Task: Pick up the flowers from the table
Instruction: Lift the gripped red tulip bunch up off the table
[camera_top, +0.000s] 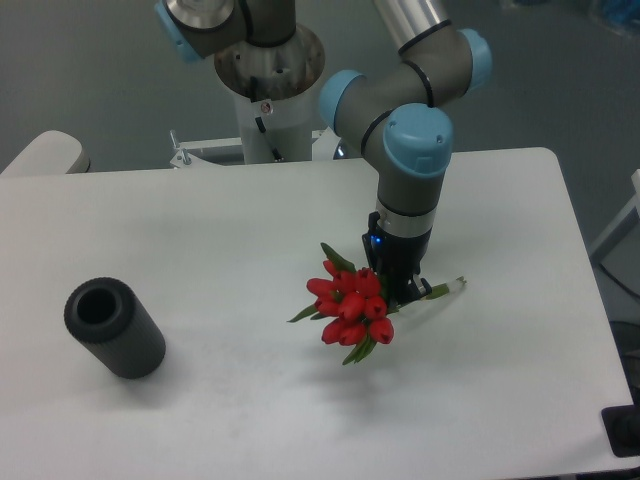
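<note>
The flowers (348, 306), a bunch of red tulip buds with green leaves, hang just above the white table (250, 400), right of its centre. Their pale-green stems (445, 289) stick out to the right. My gripper (401, 291) points straight down and is shut on the flowers where the stems meet the buds. The fingertips are mostly hidden behind the leaves and buds. A faint shadow lies on the table below the bunch.
A dark grey cylinder (114, 327) stands upright at the table's left, open end facing up. The arm's base column (268, 90) stands behind the table's far edge. A black object (625, 432) sits at the front right corner.
</note>
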